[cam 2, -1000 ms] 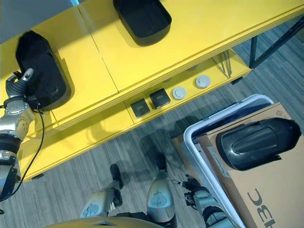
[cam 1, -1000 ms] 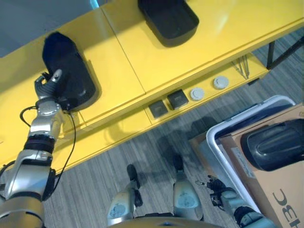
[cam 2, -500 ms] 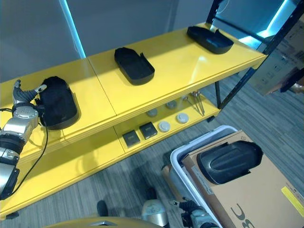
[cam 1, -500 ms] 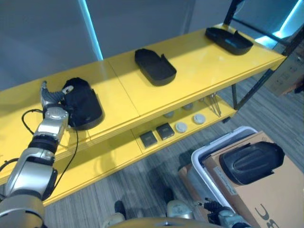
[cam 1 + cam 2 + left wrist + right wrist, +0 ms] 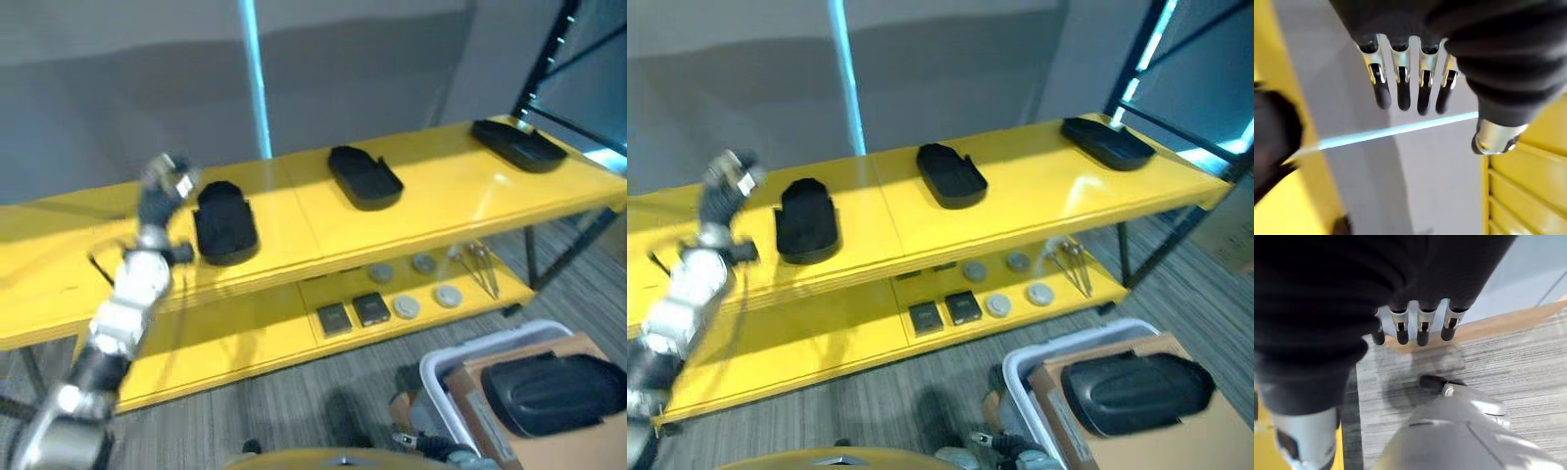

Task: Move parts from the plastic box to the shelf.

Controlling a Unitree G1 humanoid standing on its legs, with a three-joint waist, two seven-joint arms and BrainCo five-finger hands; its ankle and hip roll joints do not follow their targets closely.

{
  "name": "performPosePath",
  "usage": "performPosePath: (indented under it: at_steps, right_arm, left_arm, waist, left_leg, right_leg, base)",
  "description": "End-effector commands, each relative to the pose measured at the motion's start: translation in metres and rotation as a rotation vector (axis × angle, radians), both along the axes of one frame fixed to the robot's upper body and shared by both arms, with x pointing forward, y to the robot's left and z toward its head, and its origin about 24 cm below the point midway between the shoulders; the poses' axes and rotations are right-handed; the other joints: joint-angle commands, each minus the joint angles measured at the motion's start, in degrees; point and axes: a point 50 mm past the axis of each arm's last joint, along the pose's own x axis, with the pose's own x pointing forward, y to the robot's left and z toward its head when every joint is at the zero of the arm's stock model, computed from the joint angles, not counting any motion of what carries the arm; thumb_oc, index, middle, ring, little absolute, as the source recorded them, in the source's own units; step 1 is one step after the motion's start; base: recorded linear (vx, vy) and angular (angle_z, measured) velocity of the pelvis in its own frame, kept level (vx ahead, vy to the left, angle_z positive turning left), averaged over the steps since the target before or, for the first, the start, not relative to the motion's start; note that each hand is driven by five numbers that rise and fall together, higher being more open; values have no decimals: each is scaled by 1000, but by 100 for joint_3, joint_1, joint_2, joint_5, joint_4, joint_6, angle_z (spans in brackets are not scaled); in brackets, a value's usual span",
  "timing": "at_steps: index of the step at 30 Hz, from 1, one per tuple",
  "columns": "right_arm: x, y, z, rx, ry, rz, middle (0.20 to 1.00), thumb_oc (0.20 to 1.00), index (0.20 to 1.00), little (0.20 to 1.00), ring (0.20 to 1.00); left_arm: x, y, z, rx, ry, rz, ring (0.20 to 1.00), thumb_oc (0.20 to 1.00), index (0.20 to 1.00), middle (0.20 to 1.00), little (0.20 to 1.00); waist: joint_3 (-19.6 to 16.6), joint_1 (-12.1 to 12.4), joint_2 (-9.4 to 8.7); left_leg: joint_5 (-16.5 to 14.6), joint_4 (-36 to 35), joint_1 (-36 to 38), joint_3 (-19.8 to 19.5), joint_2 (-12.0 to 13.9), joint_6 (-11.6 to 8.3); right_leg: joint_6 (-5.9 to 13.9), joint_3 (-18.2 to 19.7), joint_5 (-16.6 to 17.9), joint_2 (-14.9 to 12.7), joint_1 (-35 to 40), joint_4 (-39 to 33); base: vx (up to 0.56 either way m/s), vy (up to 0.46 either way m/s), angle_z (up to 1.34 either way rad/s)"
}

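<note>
— Where do things stand?

— Your left hand [image 5: 162, 186] is empty, fingers straight, beside a part [image 5: 225, 223] on the shelf [image 5: 431, 211].

— Next?

— Another part [image 5: 558, 392] waits on the box [image 5: 436, 377]; bring your relaxed right hand [image 5: 1410, 328] squarely over it.

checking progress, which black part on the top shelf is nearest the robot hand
The leftmost part, beside the left robot hand; the other two lie further right.

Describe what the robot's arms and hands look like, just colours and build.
The left arm is made of silver-grey segments. The left hand and the right hand each have a dark ribbed cover over the back and wrist, a row of silver fingers with dark tips, and a silver thumb set apart.
</note>
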Motion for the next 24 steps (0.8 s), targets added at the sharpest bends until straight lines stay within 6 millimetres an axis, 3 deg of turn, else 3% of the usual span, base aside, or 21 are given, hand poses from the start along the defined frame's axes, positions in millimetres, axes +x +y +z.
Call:
performPosePath:
  at_steps: [1, 5, 14, 21, 24]
  right_arm:
    - [16, -3, 3, -6, -4, 60, 1000, 1000, 1000, 1000, 1000]
    - [23, -5, 5, 5, -20, 47, 1000, 1000, 1000, 1000, 1000]
    - [29, 3, 4, 22, -33, 53, 1000, 1000, 1000, 1000, 1000]
    - [19, -2, 3, 15, -12, 7, 1000, 1000, 1000, 1000, 1000]
    - [17, -6, 4, -3, -21, 4, 1000, 1000, 1000, 1000, 1000]
  left_arm:
    - [22, -3, 25, -18, -93, -139, 200, 200, 200, 200, 200]
    - [8, -22, 4, -147, -34, -228, 200, 200, 200, 200, 200]
    - [3, -38, -1, -151, -41, -317, 200, 200, 200, 200, 200]
    - [9, -44, 14, -172, -117, -334, 200, 200, 200, 200, 200]
    - [14, -50, 30, -160, -192, -324, 200, 200, 200, 200, 200]
  waist:
    - [459, 3, -65]
    - [515, 148, -61]
    - [573, 192, -25]
    - [697, 2, 23]
    - [876, -125, 61]
  left_leg:
    - [-397, -4, 157, 115, -24, 90]
    - [-345, -4, 94, 97, -6, 85]
    - [-279, -4, 34, 157, 2, 69]
    - [-223, -4, -92, 219, 37, 26]
    - [-121, -4, -333, 279, 77, 2]
  right_leg:
    - [55, -241, -536, -68, 490, 21]
    - [30, -392, -537, -85, 524, 21]
    - [30, -577, -512, -126, 514, 44]
    - [18, -377, -518, -69, 400, 33]
    - [5, -210, -490, -52, 159, 72]
  base:
    - [-26, 4, 48]
    - [-14, 3, 30]
    - [34, -5, 14]
    - [106, 8, -1]
    - [-8, 21, -20]
